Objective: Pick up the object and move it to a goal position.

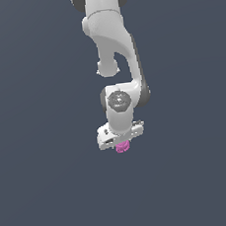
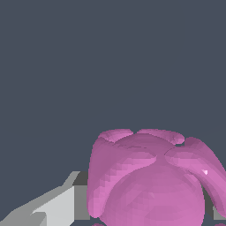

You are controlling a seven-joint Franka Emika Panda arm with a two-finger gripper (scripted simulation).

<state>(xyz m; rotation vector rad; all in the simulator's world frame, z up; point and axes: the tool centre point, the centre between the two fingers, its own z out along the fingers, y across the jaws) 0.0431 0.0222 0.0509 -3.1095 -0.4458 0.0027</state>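
Tucked right up under the tool (image 1: 121,143), the object (image 1: 122,147) looks pinched between the fingers, probably so it can be carried to the goal.

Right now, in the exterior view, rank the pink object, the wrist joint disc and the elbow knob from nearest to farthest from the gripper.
1. Pink lumpy object: right at the gripper, under it.
2. Wrist joint disc: above the gripper.
3. Elbow knob: higher up the arm.

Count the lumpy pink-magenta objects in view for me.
1. The lumpy pink-magenta object sits directly under the white gripper, filling the wrist view close to a grey finger. Nothing else pink shows; the arm may hide some.
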